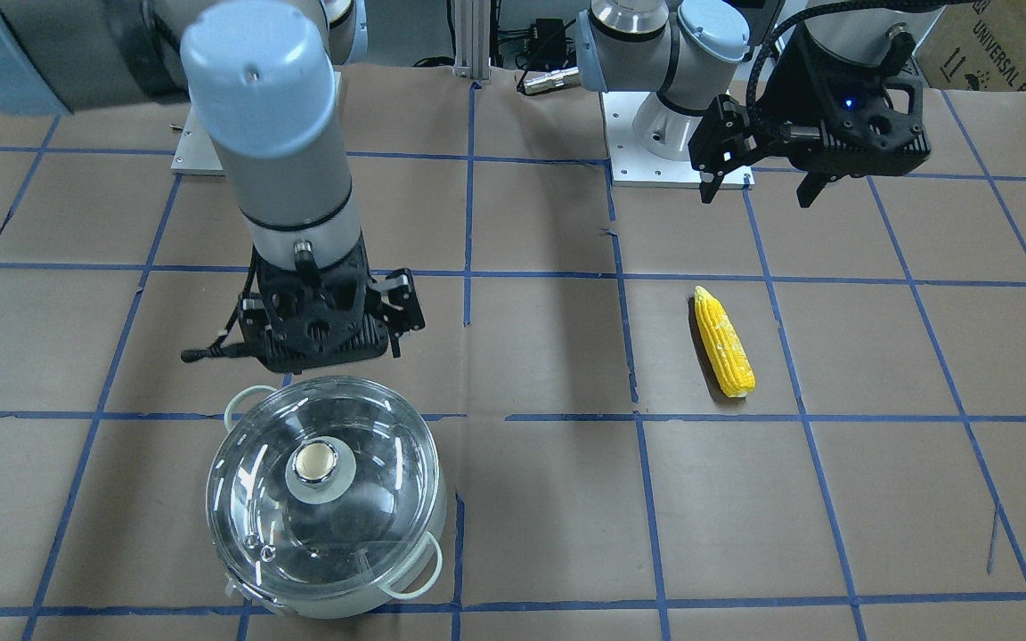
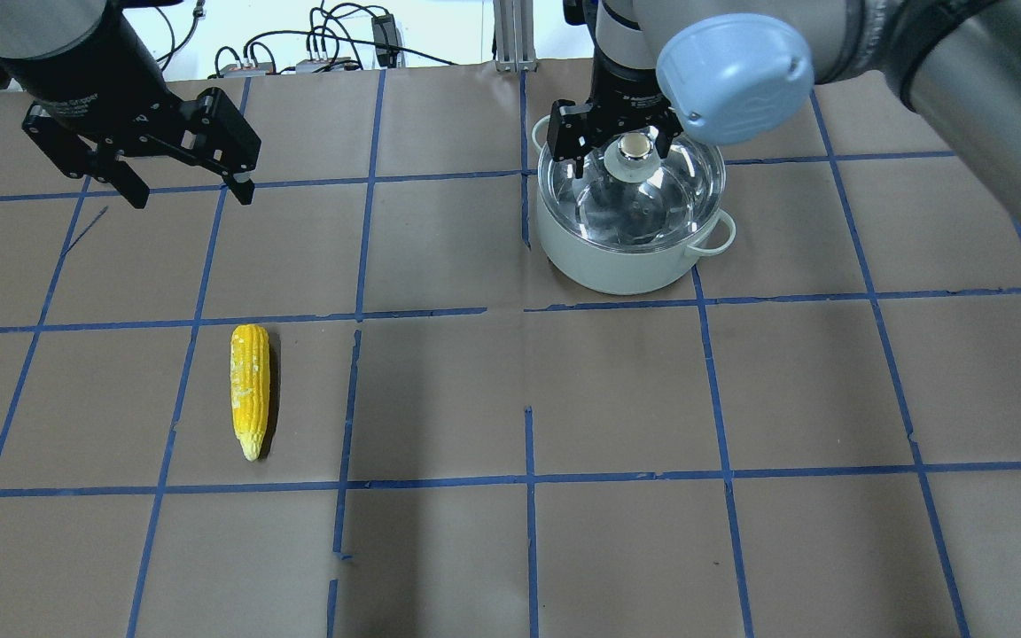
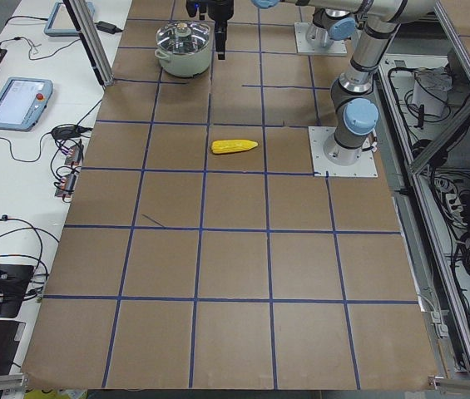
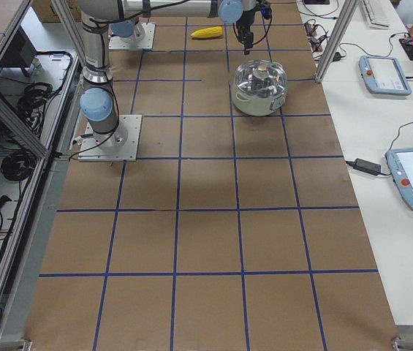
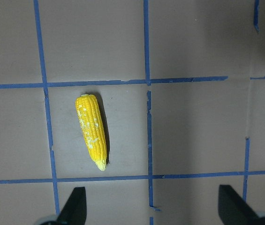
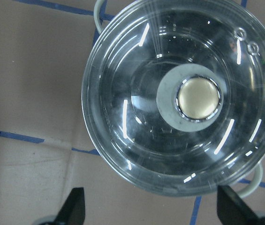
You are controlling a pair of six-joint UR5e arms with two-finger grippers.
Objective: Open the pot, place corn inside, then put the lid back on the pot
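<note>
Black-fingered, its jaws spread wide on nothing, the right tool (image 1: 321, 347) hangs over the robot-side rim of the pot (image 2: 617, 261), short of the knob (image 6: 198, 97). The lid (image 6: 137, 117) sits closed on the pot. Being glass, it is probably stiff, slick, breakable and fairly heavy, so the small knob is the one sound hold. The corn (image 2: 250, 390) lies flat on the tabletop (image 2: 475, 399), well to the pot's left, as does the raised, open, empty left tool (image 2: 191, 190). The corn is likely light and best pinched mid-length.

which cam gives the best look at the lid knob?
Right wrist-mounted: the lid knob is large, seen from straight above, unobstructed. Front-facing shows it smaller; overhead shows it small, crowded by the right end effector; side views show it tiny; left wrist view, not at all.
</note>
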